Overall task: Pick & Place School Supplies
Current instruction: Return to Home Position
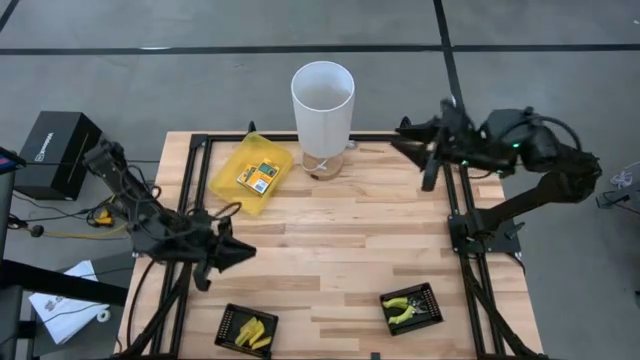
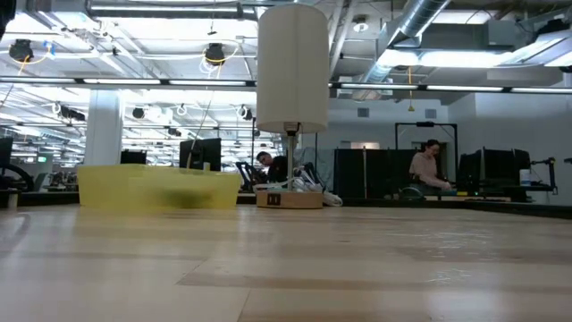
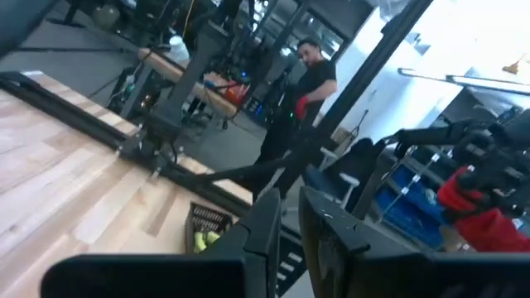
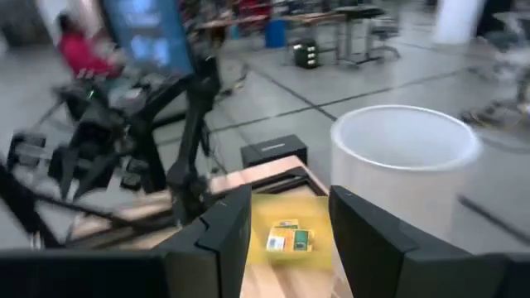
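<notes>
Flat yellow-orange packets [image 1: 258, 177] lie in a translucent yellow bin [image 1: 252, 172] on the table's far left. Short yellow pieces [image 1: 255, 332] rest in a black tray [image 1: 246, 328] near the front edge. Yellow-green plier-like tools [image 1: 408, 308] rest in a second black tray [image 1: 411, 308] at the front right. My left gripper [image 1: 240, 255] hangs above the table's left side, level and pointing right; in the left wrist view its fingers [image 3: 267, 223] leave only a narrow slit with nothing in it. My right gripper [image 4: 290, 199] stands open and high at the far right [image 1: 405, 140], pointing left toward the bin [image 4: 290, 236].
A tall white cylinder [image 1: 322, 105] stands on a small base [image 2: 288, 199] at the table's far edge, just right of the bin [image 2: 156, 188]. Black frame rails [image 1: 455, 215] run along both sides. A black box [image 1: 55, 150] sits off the table's left. People [image 3: 310, 79] are in the room beyond.
</notes>
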`<action>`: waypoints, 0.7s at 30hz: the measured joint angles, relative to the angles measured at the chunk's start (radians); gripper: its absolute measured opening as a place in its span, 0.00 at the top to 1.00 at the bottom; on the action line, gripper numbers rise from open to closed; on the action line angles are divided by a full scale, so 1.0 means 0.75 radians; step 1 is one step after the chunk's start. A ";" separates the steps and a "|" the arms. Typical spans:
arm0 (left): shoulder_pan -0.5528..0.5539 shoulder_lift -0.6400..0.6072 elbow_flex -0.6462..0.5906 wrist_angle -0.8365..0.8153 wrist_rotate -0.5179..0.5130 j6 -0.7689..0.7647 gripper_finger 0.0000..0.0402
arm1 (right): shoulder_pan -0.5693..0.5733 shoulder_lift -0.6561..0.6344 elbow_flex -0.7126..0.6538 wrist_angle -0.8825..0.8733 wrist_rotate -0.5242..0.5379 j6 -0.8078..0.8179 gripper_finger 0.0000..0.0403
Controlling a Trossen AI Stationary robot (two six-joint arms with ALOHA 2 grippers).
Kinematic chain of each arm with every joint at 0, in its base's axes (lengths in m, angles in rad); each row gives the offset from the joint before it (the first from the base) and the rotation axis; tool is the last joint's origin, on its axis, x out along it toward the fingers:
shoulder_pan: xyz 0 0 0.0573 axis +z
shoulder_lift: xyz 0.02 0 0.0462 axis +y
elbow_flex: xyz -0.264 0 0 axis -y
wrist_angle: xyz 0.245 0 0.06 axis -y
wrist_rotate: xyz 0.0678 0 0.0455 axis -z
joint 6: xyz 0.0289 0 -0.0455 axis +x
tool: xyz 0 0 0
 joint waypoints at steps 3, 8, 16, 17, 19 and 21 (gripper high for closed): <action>0.000 -0.048 0.000 0.004 -0.008 0.007 0.90 | 0.048 -0.039 -0.001 -0.026 0.062 0.130 0.62; 0.000 -0.114 0.000 0.059 -0.077 -0.028 0.88 | 0.110 -0.068 -0.001 -0.139 0.190 0.230 0.62; 0.000 -0.169 -0.001 0.069 -0.092 0.062 0.89 | 0.134 -0.030 -0.001 -0.205 0.145 0.620 0.62; 0.000 -0.168 -0.001 0.095 -0.092 0.051 0.89 | 0.142 -0.017 -0.001 -0.214 0.135 0.615 0.62; 0.000 -0.152 -0.001 0.145 -0.093 0.048 0.89 | 0.160 0.011 -0.001 -0.247 0.120 0.572 0.62; 0.000 -0.126 -0.001 0.187 -0.088 0.063 0.89 | 0.170 0.034 -0.001 -0.332 0.076 0.482 0.62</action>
